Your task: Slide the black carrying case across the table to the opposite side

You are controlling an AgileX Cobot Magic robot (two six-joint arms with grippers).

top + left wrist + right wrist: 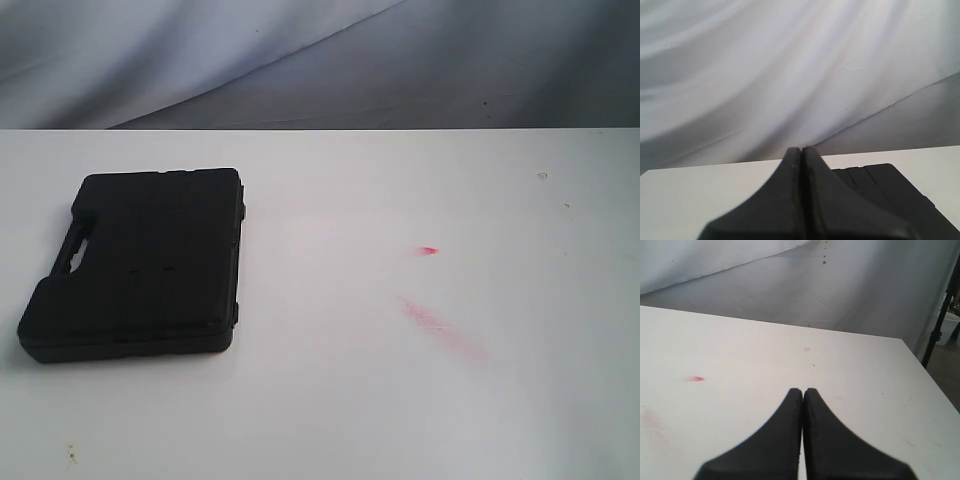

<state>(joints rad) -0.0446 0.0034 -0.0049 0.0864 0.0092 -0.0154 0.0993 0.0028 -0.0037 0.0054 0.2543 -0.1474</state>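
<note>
no text, label, brand, number or sign can be read in any of the views. the black carrying case [140,262] shows only plain moulded plastic. the worktop [330,420] bears a few red smears [429,250] and small specks, none of which forms a letter or a figure. one faint looped mark [807,348] on it is too small to read.

The table [330,400] is viewed obliquely from above by the exterior camera, with backdrop cloth [300,60] along the frame's top. Both wrist views are taken low over the tabletop, past the left gripper [801,150] and right gripper [803,390]. The black case [140,260] is shared with the left wrist view, the red mark [429,250] with the right.
</note>
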